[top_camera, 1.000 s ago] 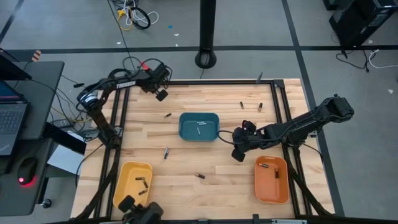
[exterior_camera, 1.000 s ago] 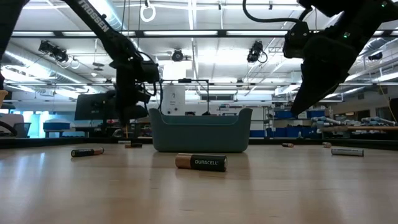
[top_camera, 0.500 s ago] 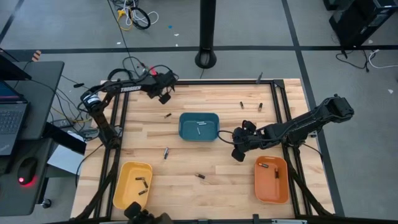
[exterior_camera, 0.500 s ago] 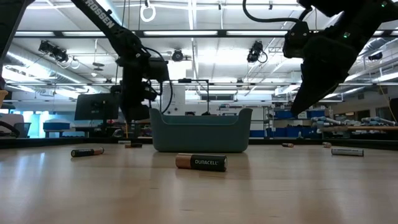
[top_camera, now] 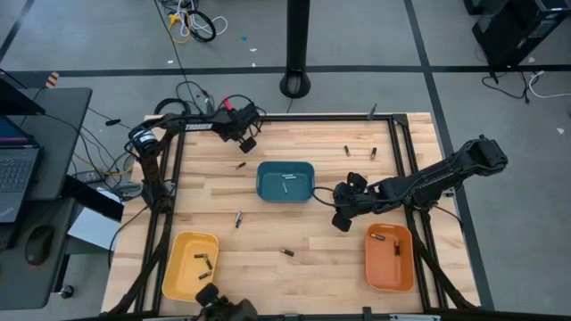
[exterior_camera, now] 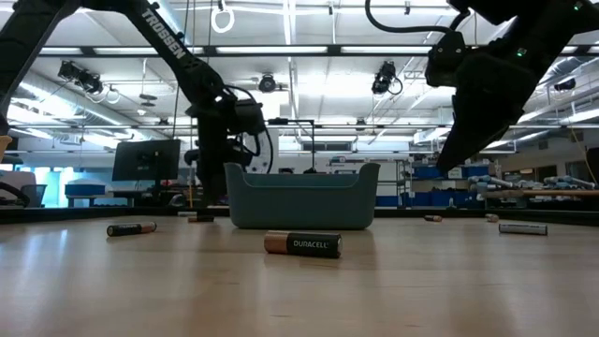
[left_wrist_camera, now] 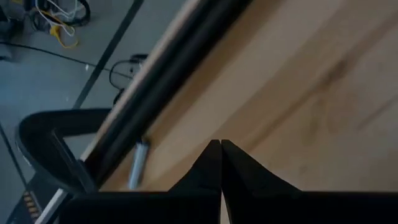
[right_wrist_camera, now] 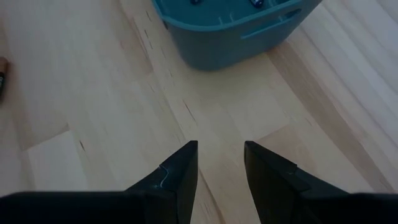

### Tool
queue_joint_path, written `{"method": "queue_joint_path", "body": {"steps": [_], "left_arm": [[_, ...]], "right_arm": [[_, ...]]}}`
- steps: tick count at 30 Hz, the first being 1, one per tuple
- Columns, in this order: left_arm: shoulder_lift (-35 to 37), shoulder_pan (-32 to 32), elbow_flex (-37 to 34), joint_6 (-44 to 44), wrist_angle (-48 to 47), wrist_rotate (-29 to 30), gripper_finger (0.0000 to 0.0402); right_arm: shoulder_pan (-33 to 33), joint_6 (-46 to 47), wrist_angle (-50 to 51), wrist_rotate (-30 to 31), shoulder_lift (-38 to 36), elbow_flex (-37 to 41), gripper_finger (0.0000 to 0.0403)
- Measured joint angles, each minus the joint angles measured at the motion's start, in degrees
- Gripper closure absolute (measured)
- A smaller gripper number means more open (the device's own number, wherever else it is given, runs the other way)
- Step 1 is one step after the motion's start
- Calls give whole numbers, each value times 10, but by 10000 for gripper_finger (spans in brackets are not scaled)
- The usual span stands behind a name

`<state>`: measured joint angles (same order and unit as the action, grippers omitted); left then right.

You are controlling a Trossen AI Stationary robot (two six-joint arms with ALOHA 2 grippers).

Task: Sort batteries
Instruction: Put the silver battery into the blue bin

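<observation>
Several batteries lie loose on the wooden table: one (top_camera: 239, 165) near my left gripper, one (top_camera: 237, 218), one (top_camera: 288, 253), and two by the far edge (top_camera: 347, 150), (top_camera: 374, 152). One shows up close in the low view (exterior_camera: 302, 244). My left gripper (top_camera: 245, 141) hovers over the far left of the table with its fingers shut (left_wrist_camera: 221, 144) on nothing. My right gripper (top_camera: 340, 220) hangs open (right_wrist_camera: 221, 149) above bare wood, just right of the teal tray (top_camera: 285, 182), which holds batteries.
A yellow tray (top_camera: 191, 265) at the near left and an orange tray (top_camera: 390, 257) at the near right each hold batteries. A black frame rail (left_wrist_camera: 161, 68) runs along the table's edge, and a small silvery cylinder (left_wrist_camera: 137, 163) lies beside it. Open wood lies between the trays.
My left gripper has moved toward the table's right along the far edge, nearer the teal tray, staying shut. The right arm and all batteries have kept still.
</observation>
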<state>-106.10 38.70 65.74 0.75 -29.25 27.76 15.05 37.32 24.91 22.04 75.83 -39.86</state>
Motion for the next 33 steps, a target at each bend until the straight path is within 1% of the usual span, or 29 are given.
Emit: {"method": "queue_joint_path", "body": {"steps": [1,4,6,8,11,15,26,30,33], "left_arm": [[0,2,3,-10,0,4,396],[0,13,16,-36,-24,47,396],[0,24,21,-55,-43,52,396],[0,34,20,-59,-68,58,396],[-8,46,19,-61,-82,88,396],[-19,64,18,-59,-72,94,396],[-19,86,20,-33,-40,91,391],[-19,86,24,-29,-45,90,390],[-18,70,24,-44,-60,73,390]], "right_arm": [[0,0,0,0,0,0,261],[0,0,0,0,0,0,261],[0,0,0,0,0,0,261],[0,0,0,0,0,0,261],[0,0,0,0,0,0,261],[0,0,-1,0,0,0,261],[0,0,-2,4,0,0,261],[0,0,-2,4,0,0,261],[0,0,-2,4,0,0,261]]}}
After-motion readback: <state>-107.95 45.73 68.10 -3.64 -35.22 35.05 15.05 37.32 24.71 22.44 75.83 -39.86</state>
